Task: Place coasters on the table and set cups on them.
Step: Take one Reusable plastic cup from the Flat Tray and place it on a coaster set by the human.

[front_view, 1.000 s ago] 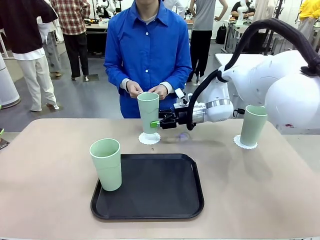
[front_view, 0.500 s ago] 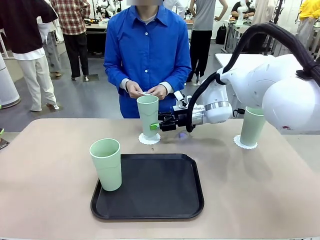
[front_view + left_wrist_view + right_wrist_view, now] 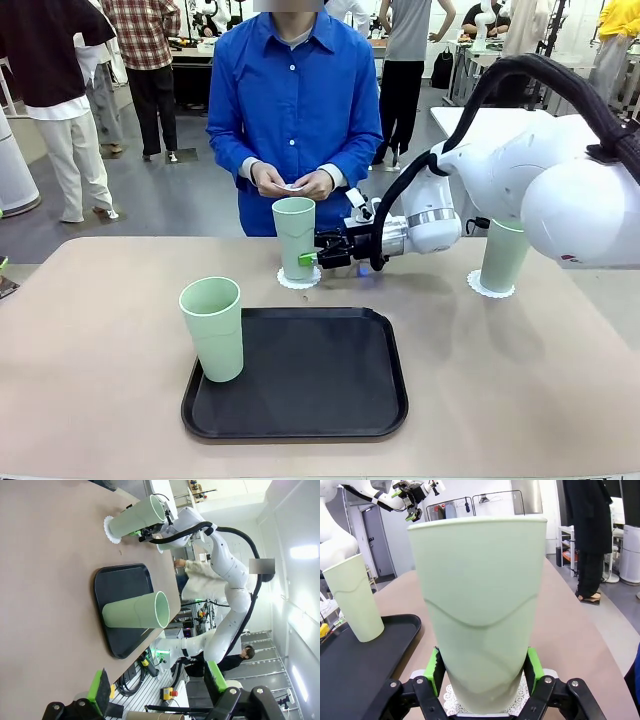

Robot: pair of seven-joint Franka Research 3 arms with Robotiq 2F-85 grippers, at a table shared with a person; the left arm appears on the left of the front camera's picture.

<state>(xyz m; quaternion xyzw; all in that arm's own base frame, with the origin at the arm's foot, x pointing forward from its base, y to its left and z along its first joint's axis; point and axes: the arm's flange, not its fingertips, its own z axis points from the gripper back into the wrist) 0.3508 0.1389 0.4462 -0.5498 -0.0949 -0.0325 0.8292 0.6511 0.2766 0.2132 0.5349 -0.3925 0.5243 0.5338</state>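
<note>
The right jaws pinch 1 mint cup (image 3: 294, 236) low down, on a lacy coaster (image 3: 299, 279) at the desk's (image 3: 100, 340) far middle. A 2nd cup (image 3: 503, 255) stands on the far-right coaster (image 3: 490, 287), and a 3rd cup (image 3: 213, 328) on the black tray (image 3: 320, 380). The left jaws are spread wide.

A black tray (image 3: 320, 390) with rounded corners and a raised rim lies flat in the near middle. Beyond it a person in a bright blue buttoned shirt (image 3: 295, 110) stands facing this way. Farther back on the grey floor (image 3: 180, 200) stand others (one in a plaid shirt (image 3: 148, 30), one in pale trousers (image 3: 70, 160)). A grey door (image 3: 372, 535) appears in the right wrist view.
</note>
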